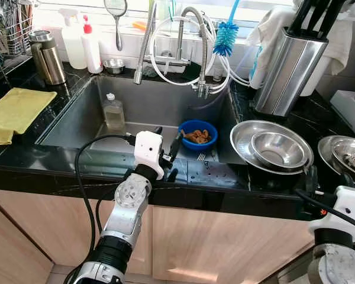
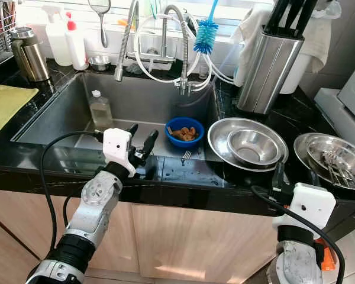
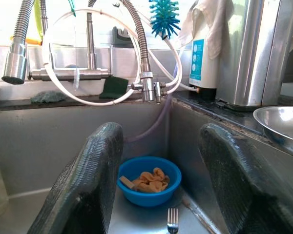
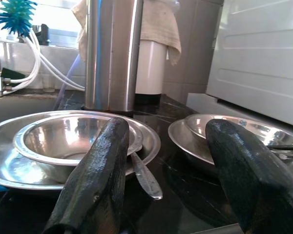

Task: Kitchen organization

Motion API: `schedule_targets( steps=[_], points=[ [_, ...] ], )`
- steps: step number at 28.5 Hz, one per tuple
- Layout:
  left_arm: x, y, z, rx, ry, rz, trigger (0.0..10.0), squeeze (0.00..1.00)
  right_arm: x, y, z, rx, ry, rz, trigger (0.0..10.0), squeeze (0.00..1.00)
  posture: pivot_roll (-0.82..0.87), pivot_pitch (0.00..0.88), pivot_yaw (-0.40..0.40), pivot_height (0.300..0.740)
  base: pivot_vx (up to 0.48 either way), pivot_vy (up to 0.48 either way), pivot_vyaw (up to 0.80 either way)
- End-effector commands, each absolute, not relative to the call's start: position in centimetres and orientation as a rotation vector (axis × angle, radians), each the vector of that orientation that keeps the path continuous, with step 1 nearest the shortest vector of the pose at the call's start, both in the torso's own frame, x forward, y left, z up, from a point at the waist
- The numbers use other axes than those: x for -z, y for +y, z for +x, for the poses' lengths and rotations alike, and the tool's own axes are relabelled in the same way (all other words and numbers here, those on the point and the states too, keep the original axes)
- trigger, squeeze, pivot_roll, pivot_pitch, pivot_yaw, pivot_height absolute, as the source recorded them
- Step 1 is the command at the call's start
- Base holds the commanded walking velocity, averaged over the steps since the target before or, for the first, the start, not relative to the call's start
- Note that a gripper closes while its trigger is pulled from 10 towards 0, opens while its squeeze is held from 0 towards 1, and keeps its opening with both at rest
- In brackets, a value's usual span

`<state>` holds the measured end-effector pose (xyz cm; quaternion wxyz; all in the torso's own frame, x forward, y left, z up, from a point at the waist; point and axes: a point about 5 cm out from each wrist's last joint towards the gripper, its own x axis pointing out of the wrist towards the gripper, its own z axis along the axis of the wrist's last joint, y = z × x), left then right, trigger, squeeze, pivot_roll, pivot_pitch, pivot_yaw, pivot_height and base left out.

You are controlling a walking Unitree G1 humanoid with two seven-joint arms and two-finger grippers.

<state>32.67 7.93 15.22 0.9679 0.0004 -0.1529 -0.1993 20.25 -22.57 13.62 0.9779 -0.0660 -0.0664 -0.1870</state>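
Little looks sorted yet — both the left claw (image 1: 168, 152) and the right claw (image 4: 171, 170) gape empty, the blue bowl (image 1: 198, 134) and fork (image 3: 172, 220) lying in the sink (image 1: 77, 115), steel bowls (image 1: 273, 147) stacked on the counter (image 1: 236, 180).

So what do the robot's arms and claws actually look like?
Each arm is silver metal with round joints and black collars, ending in a white wrist block. Looping black cables run alongside. The left claw and right claw each have two long, black, textured fingers.

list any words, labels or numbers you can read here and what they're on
None can be read.
White container with blue label behind the knife block: print too blurred.
Spray bottle and red-capped white bottle: no legible text.
Clear bottle in the sink: no readable label.
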Motion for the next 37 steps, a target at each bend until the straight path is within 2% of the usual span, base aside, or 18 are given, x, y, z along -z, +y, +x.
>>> schedule_targets(
  steps=[1, 10, 37],
  points=[
    [-15.5, 7.7, 32.9, 0.413, -0.316, 0.004, 10.0, 0.0, -13.1, -23.0, 20.0, 0.405, -0.111, -0.128, 10.0, 0.0, 0.05, 0.012, -0.09, 0.74, 0.0, 0.0, 0.0],
    [-15.6, 7.7, 32.9, 0.414, -0.32, 0.003, 10.0, 0.0, -12.3, -23.0, 20.6, 0.398, -0.078, -0.059, 10.0, 0.0, 0.05, 0.016, -0.087, 0.74, 0.0, 0.0, 0.0],
    [-15.6, 7.6, 32.9, 0.417, -0.326, 0.014, 10.0, 0.0, -11.4, -22.9, 21.2, 0.414, -0.05, -0.041, 10.0, 0.0, 0.06, 0.019, -0.09, 0.74, 0.0, 0.0, 0.0]
  ],
)
